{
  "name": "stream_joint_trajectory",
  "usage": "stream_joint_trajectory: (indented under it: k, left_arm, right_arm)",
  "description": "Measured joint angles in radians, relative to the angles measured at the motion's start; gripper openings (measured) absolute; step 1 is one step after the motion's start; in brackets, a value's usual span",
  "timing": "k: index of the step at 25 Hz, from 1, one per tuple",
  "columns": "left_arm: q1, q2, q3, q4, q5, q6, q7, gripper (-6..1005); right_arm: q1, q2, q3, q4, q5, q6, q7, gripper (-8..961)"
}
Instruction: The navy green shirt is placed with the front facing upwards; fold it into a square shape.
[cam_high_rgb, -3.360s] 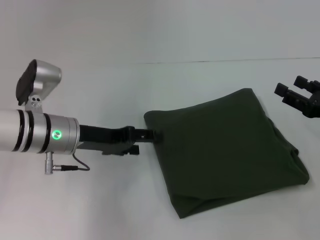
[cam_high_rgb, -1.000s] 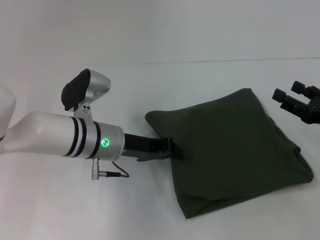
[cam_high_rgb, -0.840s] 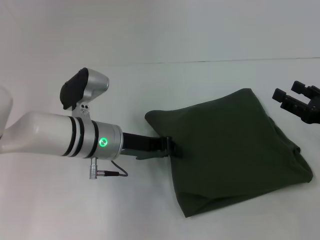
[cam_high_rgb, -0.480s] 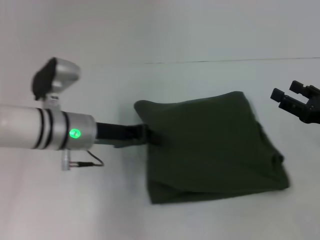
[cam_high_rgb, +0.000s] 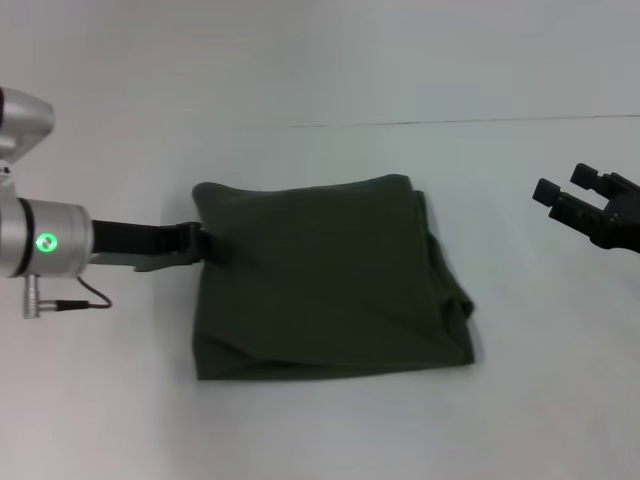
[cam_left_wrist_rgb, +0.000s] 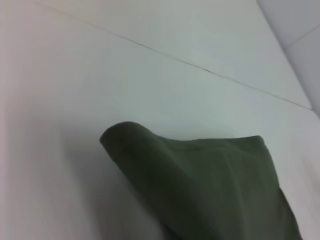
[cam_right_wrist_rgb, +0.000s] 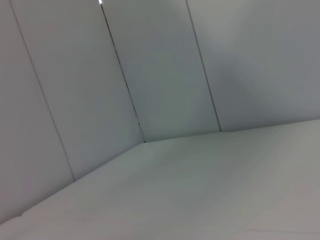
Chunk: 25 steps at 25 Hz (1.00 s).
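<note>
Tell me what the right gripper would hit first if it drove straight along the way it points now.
The right gripper points up-left over bare table, passing beyond the shirt. The way looks free, though depth is unclear.

Bare tabletop (cam_high_rgb: 330, 440) surrounds the folded navy green shirt (cam_high_rgb: 320, 280) except at its left edge, where the left gripper (cam_high_rgb: 200, 245) blocks access.

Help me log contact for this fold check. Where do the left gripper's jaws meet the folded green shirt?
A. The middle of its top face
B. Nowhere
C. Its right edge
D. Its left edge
D: the left gripper reaches in from the left and meets the navy green shirt at its left edge, near the far corner.
</note>
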Motion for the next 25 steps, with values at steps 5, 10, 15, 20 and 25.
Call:
stream_joint_trajectory:
  k: [5,10,15,20,25]
  left_arm:
    - [-0.005,0.016,-0.044,0.017,0.055,0.010,0.001,45]
    - [-0.008,0.018,-0.062,0.013,0.060,-0.001,-0.001,51]
    - [0.001,0.016,-0.065,0.014,0.061,0.003,-0.009,111]
    - [0.028,0.011,-0.085,0.054,0.063,0.007,0.001,262]
    - [0.077,-0.008,-0.119,0.174,0.046,0.014,0.053,448]
  right_arm:
    - [0.002,0.002,-0.003,0.009,-0.002,0.000,0.000,795]
    - [0.003,0.003,-0.010,0.013,-0.003,-0.001,0.000,796]
    - [0.002,0.003,-0.011,0.013,-0.003,-0.007,-0.001,797]
    - [0.004,0.002,-0.033,0.013,-0.003,-0.007,-0.015,798]
    - [0.015,0.003,-0.071,0.021,-0.002,-0.014,-0.046,799]
